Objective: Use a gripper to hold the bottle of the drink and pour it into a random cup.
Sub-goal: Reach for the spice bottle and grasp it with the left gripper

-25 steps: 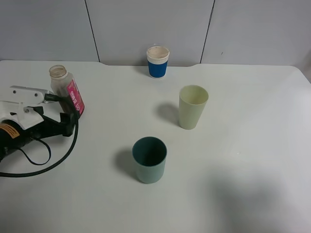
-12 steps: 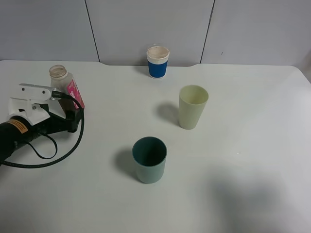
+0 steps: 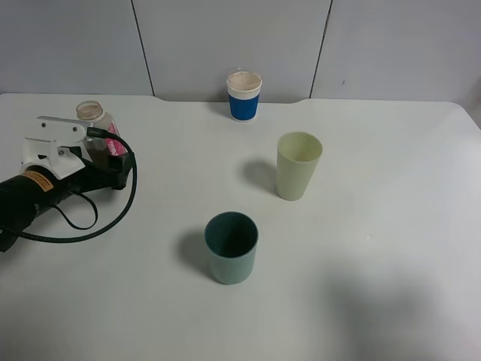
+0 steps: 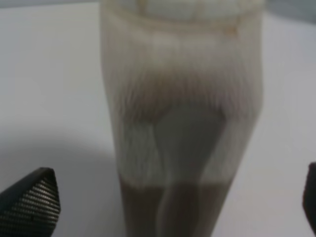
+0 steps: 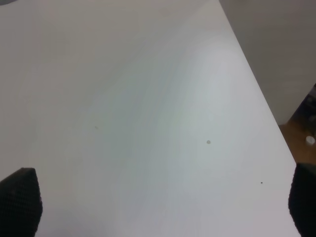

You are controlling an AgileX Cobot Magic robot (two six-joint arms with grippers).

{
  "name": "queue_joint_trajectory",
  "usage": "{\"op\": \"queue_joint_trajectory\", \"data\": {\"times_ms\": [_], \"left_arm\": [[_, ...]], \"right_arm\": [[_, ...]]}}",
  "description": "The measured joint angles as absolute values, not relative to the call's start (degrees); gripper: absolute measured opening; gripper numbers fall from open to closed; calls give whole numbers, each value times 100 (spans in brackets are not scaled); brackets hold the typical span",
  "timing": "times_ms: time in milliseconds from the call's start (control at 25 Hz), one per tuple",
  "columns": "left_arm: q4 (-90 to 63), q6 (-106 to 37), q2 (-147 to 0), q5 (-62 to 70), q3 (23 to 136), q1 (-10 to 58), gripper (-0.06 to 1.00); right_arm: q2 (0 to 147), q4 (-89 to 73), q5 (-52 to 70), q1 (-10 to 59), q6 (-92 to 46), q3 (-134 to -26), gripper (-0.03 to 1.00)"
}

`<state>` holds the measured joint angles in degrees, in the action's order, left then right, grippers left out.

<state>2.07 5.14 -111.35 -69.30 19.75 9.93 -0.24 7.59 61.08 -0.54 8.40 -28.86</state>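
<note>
- The bottle of the drink [image 3: 93, 116] stands uncapped near the table's [image 3: 391, 248] far left edge, brown liquid low inside.
- The left gripper [image 3: 84, 147] flanks it, jaws spread wide, not touching.
- The pale cup [image 3: 298, 167] stands well apart.

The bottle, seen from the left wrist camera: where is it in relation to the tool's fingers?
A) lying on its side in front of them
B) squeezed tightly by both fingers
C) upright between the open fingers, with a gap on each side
C: the bottle stands upright inside the left tool, and bare table shows between it and both fingers.
</note>
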Motion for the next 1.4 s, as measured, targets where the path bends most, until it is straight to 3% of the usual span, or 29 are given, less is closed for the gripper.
{"op": "queue_joint_trajectory", "data": {"times_ms": [560,640,880,1400], "left_arm": [[309,514,-11834,-6930,2727,993,92],[311,514,-11891,-6930,2777,993,87],[309,395,-11921,-6930,2788,993,36],[381,85,-11921,-6918,2800,998,33]], "right_arm": [[-24,759,6108,-54,840,-2886,100],[-24,759,6108,-54,840,-2886,100],[-24,759,6108,-54,840,-2886,100],[-24,759,6108,-54,840,-2886,100]]}}
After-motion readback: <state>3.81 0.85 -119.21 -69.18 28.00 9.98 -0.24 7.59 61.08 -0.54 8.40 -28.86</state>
